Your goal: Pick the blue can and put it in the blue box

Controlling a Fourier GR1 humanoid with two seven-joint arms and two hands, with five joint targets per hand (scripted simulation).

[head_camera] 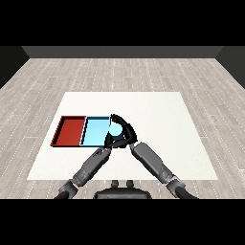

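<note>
- The right black hand reaches in from the lower right on its grey forearm and arches over the right edge of the shallow light blue rectangular tray; its fingers curl round the small pale blue can.
- That can is just beyond the tray's right edge, enclosed by the curled fingers; whether it rests on the table or hangs just above it cannot be told.
- The left black hand comes up from the lower left on its grey forearm to the tray's near right corner, just below the can; its fingers are lost against the other hand, so whether they are straight or curled cannot be told.
- The flat white table stands on a pale grey wood-plank floor, with a dark wall behind.
- Count: two trays, the light blue one and a shallow red rectangular tray touching it on its left; one can; two hands.
</note>
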